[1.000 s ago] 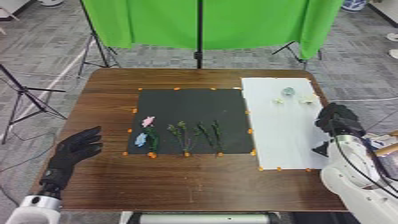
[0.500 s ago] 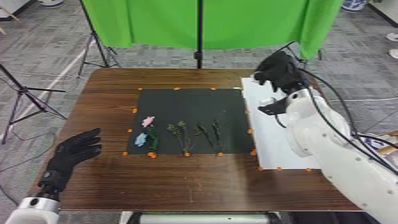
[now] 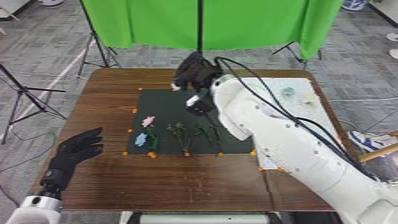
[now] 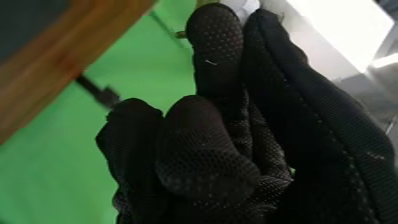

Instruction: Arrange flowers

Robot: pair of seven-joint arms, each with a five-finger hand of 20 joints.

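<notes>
Black mat, head view: right hand has swung off white sheet to the mat's far edge; sprigs nearer robot than its fingers. Right wrist view: fingertips pinch white flower, apparently; likely for placing.

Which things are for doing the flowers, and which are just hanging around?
For the flowers:
- pink flower
- blue flower
- green stems
- pale flowers on the white sheet
- black mat

Just around:
- green curtain
- tripod
- shoe
</notes>
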